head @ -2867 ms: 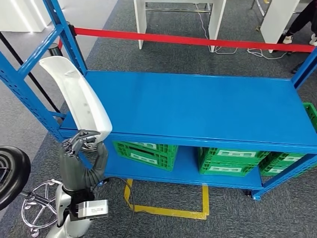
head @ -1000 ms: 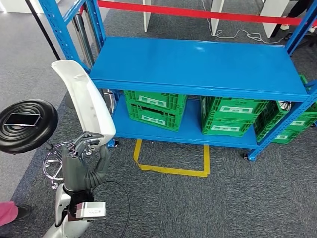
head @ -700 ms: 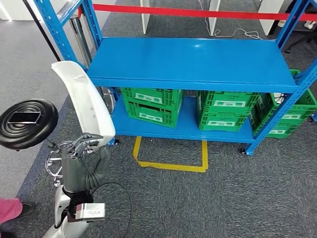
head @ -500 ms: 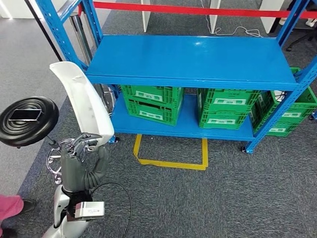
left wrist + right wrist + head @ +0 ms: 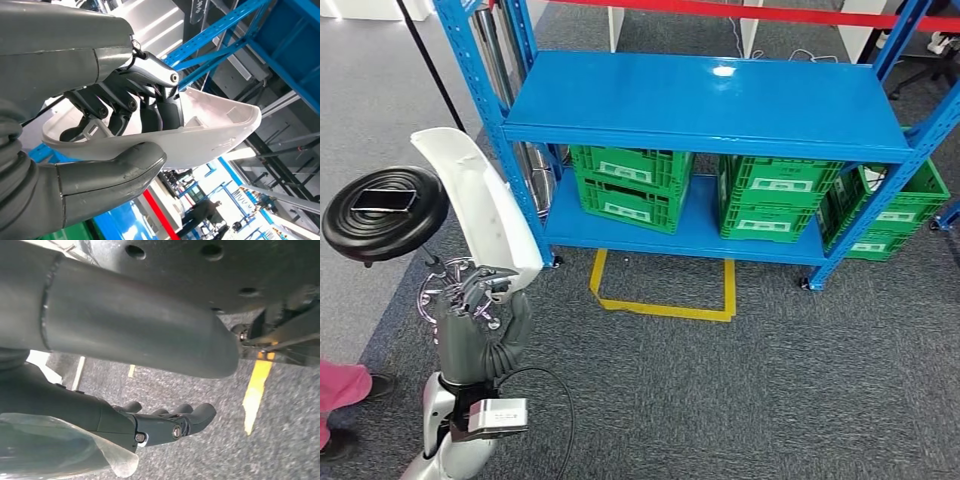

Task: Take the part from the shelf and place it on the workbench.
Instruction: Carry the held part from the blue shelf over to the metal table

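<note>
A long, curved white plastic part (image 5: 482,205) stands upright at the left of the head view, clear of the blue shelf (image 5: 697,95). My left hand (image 5: 478,310) grips its lower end from below. In the left wrist view the thumb lies under the white part (image 5: 211,130) and the dark fingers (image 5: 151,100) curl over its rim. My right hand (image 5: 166,425) hangs above the grey carpet with its fingers loosely apart and nothing in them.
Green crates (image 5: 629,185) (image 5: 773,195) (image 5: 893,215) fill the shelf's lower level. A black stool (image 5: 384,210) with a phone (image 5: 384,199) on it stands left of the part. Yellow floor tape (image 5: 663,305) marks a box before the shelf. A person's pink leg (image 5: 339,390) is at the far left.
The whole picture has shifted: the camera has backed away from the shelf, which now lies farther off. My left hand still holds the white part the same way.
</note>
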`<state>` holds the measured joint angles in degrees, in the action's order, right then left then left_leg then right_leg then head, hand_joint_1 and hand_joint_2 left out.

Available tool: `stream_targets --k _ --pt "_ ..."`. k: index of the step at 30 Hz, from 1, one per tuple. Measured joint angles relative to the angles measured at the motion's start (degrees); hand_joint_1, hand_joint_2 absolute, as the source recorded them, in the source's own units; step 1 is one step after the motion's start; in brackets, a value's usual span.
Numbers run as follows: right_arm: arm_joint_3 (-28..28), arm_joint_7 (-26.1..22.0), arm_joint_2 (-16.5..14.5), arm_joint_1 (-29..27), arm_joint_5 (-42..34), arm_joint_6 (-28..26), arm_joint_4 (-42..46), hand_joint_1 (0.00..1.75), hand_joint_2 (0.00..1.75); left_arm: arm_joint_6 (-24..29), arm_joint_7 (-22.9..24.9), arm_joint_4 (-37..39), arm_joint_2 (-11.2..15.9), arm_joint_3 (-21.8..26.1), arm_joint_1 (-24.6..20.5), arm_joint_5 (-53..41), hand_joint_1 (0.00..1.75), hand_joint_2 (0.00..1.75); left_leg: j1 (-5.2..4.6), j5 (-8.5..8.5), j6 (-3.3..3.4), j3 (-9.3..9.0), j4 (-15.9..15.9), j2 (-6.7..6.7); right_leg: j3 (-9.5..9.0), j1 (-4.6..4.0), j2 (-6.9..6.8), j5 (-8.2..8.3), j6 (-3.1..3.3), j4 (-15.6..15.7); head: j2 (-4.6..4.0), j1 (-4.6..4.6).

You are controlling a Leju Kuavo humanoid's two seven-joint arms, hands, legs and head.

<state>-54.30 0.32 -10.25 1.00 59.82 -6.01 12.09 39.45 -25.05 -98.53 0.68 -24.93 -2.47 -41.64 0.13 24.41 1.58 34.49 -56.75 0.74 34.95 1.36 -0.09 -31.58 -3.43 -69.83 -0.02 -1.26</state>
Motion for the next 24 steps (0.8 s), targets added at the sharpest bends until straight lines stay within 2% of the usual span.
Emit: stream_targets --k 1,2,3,4,6,7,8,9,10,11,12,13,14,15,16,17,18,19,20,21,22,23,24 --pt "0.0 0.0 0.0 0.1 0.0 0.0 0.0 0.0 0.0 0.0 0.0 0.0 0.0 0.0 0.0 0.0 1.75 1.75 0.1 -0.33 -0.36 0.93 -0.6 -0.03 -2.86 0.11 0.03 0.65 -0.31 3.9 0.0 -0.04" --pt "0.0 0.0 -0.1 0.2 0.0 0.0 0.1 0.0 0.0 0.0 0.0 0.0 0.0 0.1 0.0 0.0 1.75 1.75 0.14 -0.65 -0.74 1.71 -1.2 -0.08 -5.55 0.12 0.14 0.49 -0.25 7.9 0.0 -0.04" --pt "0.0 0.0 -0.1 0.2 0.0 0.0 0.2 0.0 0.0 0.0 0.0 0.0 0.0 0.1 0.0 0.0 1.75 1.75 0.12 -1.04 -1.08 2.24 -1.7 -0.12 -7.15 0.08 0.22 -0.14 -0.03 10.7 0.0 -0.05" --pt "0.0 0.0 -0.1 0.3 0.0 0.0 0.2 0.0 0.0 0.0 0.0 0.0 0.0 0.2 0.1 -0.1 1.75 1.75 0.09 -1.5 -1.39 2.57 -1.9 -0.15 -7.84 -0.09 0.33 -0.87 0.36 12.2 0.0 -0.03" --pt "-0.1 0.0 -0.1 0.2 0.0 0.0 0.2 0.0 0.0 0.0 0.0 0.0 0.0 0.2 0.2 -0.1 1.75 1.75 0.21 -2.29 -1.98 2.92 -2.0 -0.2 -6.89 -0.21 0.24 -0.42 1.59 12.3 0.0 -0.01" --pt "-0.1 0.0 -0.2 0.2 0.0 0.0 0.2 0.0 0.0 0.0 0.0 0.0 0.0 0.3 0.2 -0.2 1.75 1.75 0.3 -1.55 -2.27 3.24 -2.4 -0.25 -6.37 -0.22 0.12 0.08 2.21 12.2 0.0 0.04" --pt "-0.1 0.0 -0.2 0.2 0.0 0.0 0.2 0.0 0.0 0.0 0.0 0.0 0.1 0.3 0.2 -0.2 1.75 1.75 0.37 0.33 -2.58 3.68 -3.6 -0.29 -5.83 -0.17 -0.05 0.72 2.81 12.2 0.0 0.14" --pt "-0.1 0.0 -0.2 0.2 0.0 0.0 0.3 0.0 0.0 0.0 0.0 0.0 0.1 0.4 0.3 -0.2 1.75 1.75 0.42 3.24 -2.83 4.25 -6.0 -0.33 -5.19 -0.16 -0.2 1.46 3.26 12.2 0.0 0.27" --pt "-0.1 0.0 -0.2 0.2 0.0 0.0 0.3 0.0 0.0 0.0 0.1 0.0 0.1 0.4 0.3 -0.2 1.75 1.75 0.42 6.6 -3.03 4.8 -9.4 -0.34 -4.45 -0.24 -0.26 2.24 3.54 12.1 0.0 0.41" --pt "-0.1 0.0 -0.2 0.2 0.0 0.0 0.3 0.0 0.0 0.0 0.1 0.0 0.1 0.5 0.3 -0.2 1.75 1.75 0.43 9.23 -3.15 5.21 -13.2 -0.34 -3.65 -0.34 -0.33 3.01 3.68 12.0 0.0 0.48" --pt "-0.1 0.0 -0.2 0.2 0.0 0.0 0.3 0.0 0.0 0.0 0.1 0.0 0.1 0.5 0.3 -0.2 1.75 1.75 0.42 10.59 -3.15 5.27 -16.3 -0.35 -2.65 -0.46 -0.39 3.74 3.75 11.9 0.0 0.51" --pt "-0.1 0.0 -0.2 0.3 0.0 0.0 0.3 0.0 0.0 0.0 0.1 0.0 0.1 0.5 0.3 -0.2 1.75 1.75 0.42 10.51 -3.04 4.7 -18.1 -0.36 -1.63 -0.6 -0.43 4.44 3.79 11.8 0.0 0.51" --pt "-0.1 0.0 -0.2 0.3 0.0 0.0 0.4 0.0 0.0 0.0 0.1 0.0 0.1 0.5 0.3 -0.2 1.75 1.75 0.38 9.27 -2.8 3.27 -17.7 -0.37 -0.6 -0.75 -0.47 5.12 3.79 11.6 0.0 0.51" --pt "-0.1 0.0 -0.2 0.3 0.0 0.0 0.4 0.0 0.0 0.0 0.1 0.0 0.1 0.5 0.3 -0.2 1.75 1.75 0.3 7.67 -2.41 0.98 -15.5 -0.4 0.34 -0.91 -0.46 5.8 3.75 11.5 0.0 0.51" --pt "-0.1 0.0 -0.3 0.3 0.0 0.0 0.4 0.0 0.0 0.0 0.1 0.0 0.1 0.5 0.3 -0.2 1.75 1.75 0.13 6.66 -1.84 -2.16 -11.6 -0.45 1.1 -1.02 -0.43 6.49 3.69 11.5 0.0 0.5" --pt "-0.1 0.0 -0.3 0.3 0.0 0.0 0.4 0.0 0.0 0.0 0.2 0.0 0.1 0.5 0.2 -0.2 1.75 1.75 -0.09 6.57 -1.24 -5.54 -6.8 -0.48 1.65 -1.15 -0.38 7.14 3.55 11.5 0.0 0.49" --pt "-0.1 0.0 -0.4 0.2 0.0 0.0 0.4 0.0 0.0 0.0 0.3 0.0 0.1 0.5 0.2 -0.2 1.75 1.75 -0.33 7.04 -0.92 -8.17 -2.9 -0.51 1.94 -1.19 -0.36 7.8 3.35 11.6 0.0 0.45" --pt "-0.1 0.0 -0.5 0.2 -0.1 0.1 0.4 0.0 0.0 0.0 0.4 0.0 0.1 0.5 0.1 -0.2 1.75 1.75 -0.59 7.56 -0.66 -9.8 -0.2 -0.54 2.06 -1.09 -0.37 8.49 3.08 11.8 0.0 0.5" --pt "-0.1 0.0 -0.5 0.2 -0.1 0.1 0.4 0.0 0.0 0.0 0.5 0.0 0.1 0.6 0.1 -0.2 1.75 1.75 -0.8 7.62 -0.57 -10.31 1.2 -0.54 2.11 -1.02 -0.38 9.22 2.73 12.1 0.0 0.62" --pt "-0.1 0.0 -0.5 0.1 -0.2 0.1 0.4 0.0 0.0 -0.1 0.6 0.0 0.1 0.6 0.1 -0.3 1.75 1.75 -0.8 6.95 -0.5 -9.91 1.5 -0.51 2.19 -0.92 -0.39 9.94 2.35 12.5 0.0 0.68" --pt "-0.2 0.1 -0.5 0.0 -0.2 0.1 0.5 0.0 0.0 -0.2 0.6 0.0 0.1 0.6 0.0 -0.3 1.75 1.75 -0.75 6.05 -0.21 -9.31 1.8 -0.38 2.5 -0.85 -0.3 9.79 1.98 12.6 0.0 0.79" --pt "-0.3 0.2 -0.5 -0.1 -0.3 0.1 0.5 0.0 0.0 -0.3 0.7 0.0 0.0 0.6 0.0 -0.4 1.75 1.75 -0.63 5.12 0.09 -8.54 2.2 -0.27 3.0 -0.86 -0.18 8.31 1.68 11.8 0.0 0.72" --pt "-0.4 0.3 -0.5 -0.2 -0.4 0.1 0.5 0.0 0.0 -0.4 0.7 0.0 0.0 0.6 -0.1 -0.4 1.75 1.75 -0.49 4.13 0.39 -7.56 2.4 -0.14 3.77 -0.86 -0.06 5.63 1.46 10.0 0.0 0.56"
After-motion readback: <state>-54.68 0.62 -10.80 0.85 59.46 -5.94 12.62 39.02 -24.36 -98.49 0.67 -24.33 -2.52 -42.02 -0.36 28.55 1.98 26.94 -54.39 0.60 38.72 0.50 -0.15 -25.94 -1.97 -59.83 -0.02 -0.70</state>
